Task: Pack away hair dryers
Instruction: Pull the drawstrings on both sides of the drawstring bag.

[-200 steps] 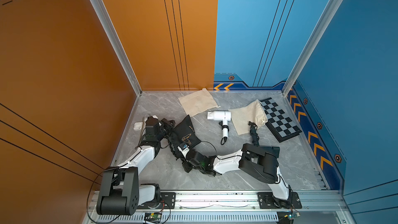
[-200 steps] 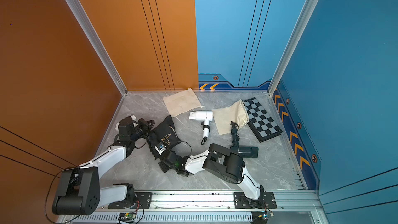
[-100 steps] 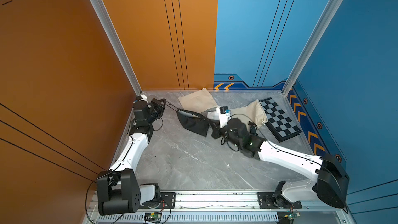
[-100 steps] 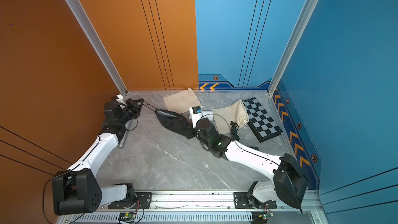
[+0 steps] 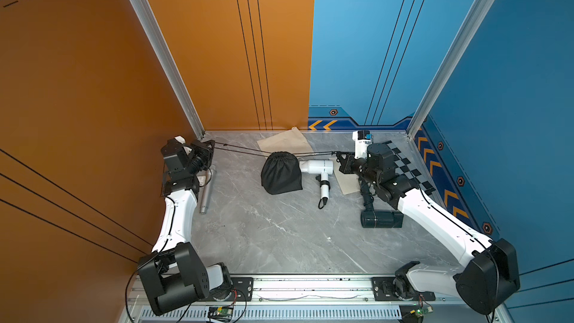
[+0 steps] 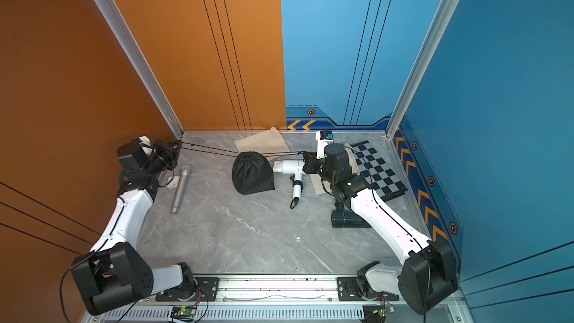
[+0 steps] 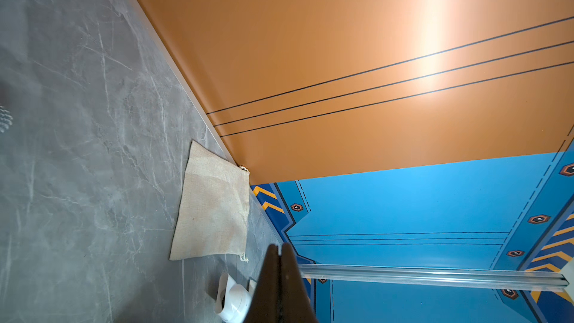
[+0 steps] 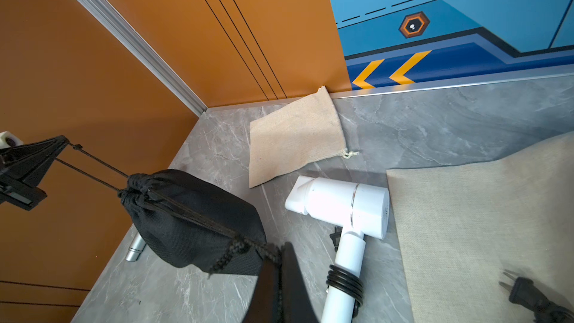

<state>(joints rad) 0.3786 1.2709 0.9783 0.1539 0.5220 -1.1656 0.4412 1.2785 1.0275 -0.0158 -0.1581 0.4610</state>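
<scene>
1. My left gripper (image 5: 212, 144) and right gripper (image 5: 338, 155) are each pressed together on a drawstring (image 8: 99, 160) of the cinched black pouch (image 5: 281, 175).
2. I see the white hair dryer (image 5: 316, 166) just beside it, and the teal dryer (image 5: 381, 219) apart at the front right.

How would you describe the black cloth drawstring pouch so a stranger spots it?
Above the grey marble-look tabletop, look between the arms. Beside the white plastic hair dryer is a bulging black pouch. Unlike the flat beige cloth pouch behind it, its cords stretch taut to the left gripper and right gripper.
</scene>
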